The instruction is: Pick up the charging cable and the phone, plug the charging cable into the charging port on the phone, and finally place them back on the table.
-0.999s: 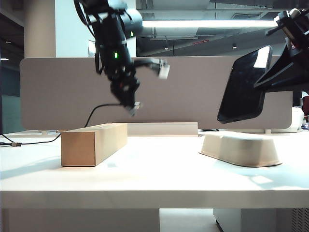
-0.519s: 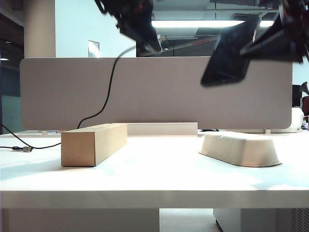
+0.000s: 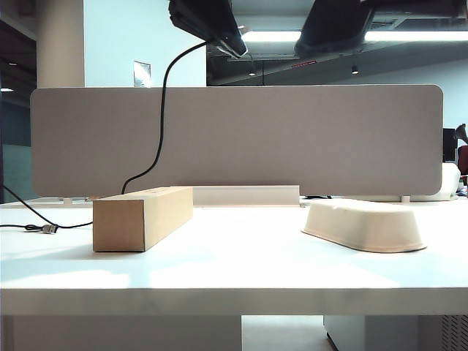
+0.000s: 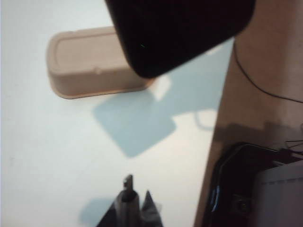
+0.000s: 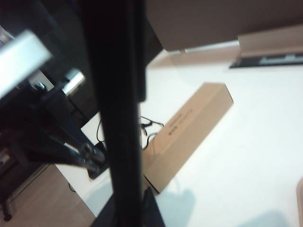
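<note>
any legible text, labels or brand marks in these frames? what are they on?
None legible.
Cardboard box: a dark line of print along its long face in the right wrist view, too blurred to read.
White sign on the wall behind the divider: too small to read.
Phone, beige tray: no markings visible.

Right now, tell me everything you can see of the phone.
The phone is a flat black slab with rounded corners and a glossy dark face, held high above the beige tray, clear of the table. The right gripper clamps it edge-on. The charging port is not visible.
</note>
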Controlling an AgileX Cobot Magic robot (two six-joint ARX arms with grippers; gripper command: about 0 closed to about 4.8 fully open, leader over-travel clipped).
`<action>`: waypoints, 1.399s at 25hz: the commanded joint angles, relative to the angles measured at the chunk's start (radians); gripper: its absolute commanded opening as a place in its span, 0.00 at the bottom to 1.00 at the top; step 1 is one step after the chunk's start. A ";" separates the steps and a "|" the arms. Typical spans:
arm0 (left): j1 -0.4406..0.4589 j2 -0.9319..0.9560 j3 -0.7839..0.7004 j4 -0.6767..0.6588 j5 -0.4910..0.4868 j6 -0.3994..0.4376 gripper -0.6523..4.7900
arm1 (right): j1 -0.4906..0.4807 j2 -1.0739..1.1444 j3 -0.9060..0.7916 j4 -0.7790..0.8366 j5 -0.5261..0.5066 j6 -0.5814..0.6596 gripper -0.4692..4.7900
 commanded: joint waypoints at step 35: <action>0.047 -0.032 -0.009 0.302 0.857 -0.165 0.11 | 0.001 -0.051 0.008 0.656 -0.066 0.898 0.08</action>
